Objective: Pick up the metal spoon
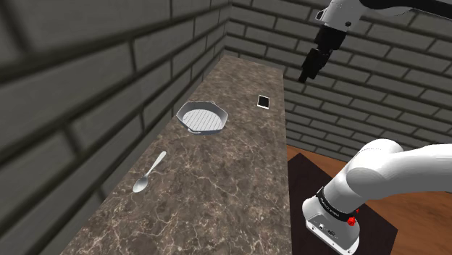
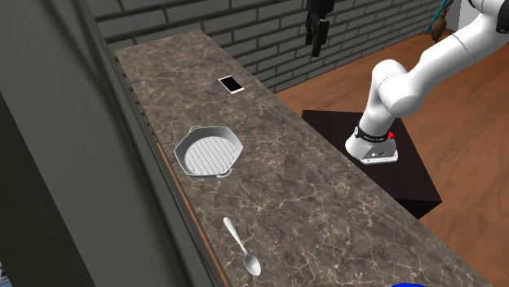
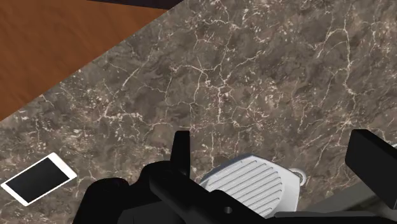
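The metal spoon (image 1: 148, 172) lies flat on the dark marble counter (image 1: 239, 166), bowl toward the shoulder view's lower left. In the second exterior view the spoon (image 2: 242, 245) rests near the counter's wall-side edge. My gripper (image 1: 305, 75) hangs high in the air above the counter, far from the spoon. It is also up near the brick wall in the second exterior view (image 2: 316, 49). In the wrist view the gripper (image 3: 277, 159) is open, its black fingers (image 3: 181, 149) standing wide apart with nothing between them.
A grey ridged grill pan (image 1: 203, 118) sits mid-counter between gripper and spoon. A white-rimmed phone (image 1: 264, 101) lies near the far end. Brick walls (image 1: 87, 87) border the counter's long side and end. Wooden floor (image 2: 457, 130) and the dark stand (image 2: 408, 175) lie off the open side.
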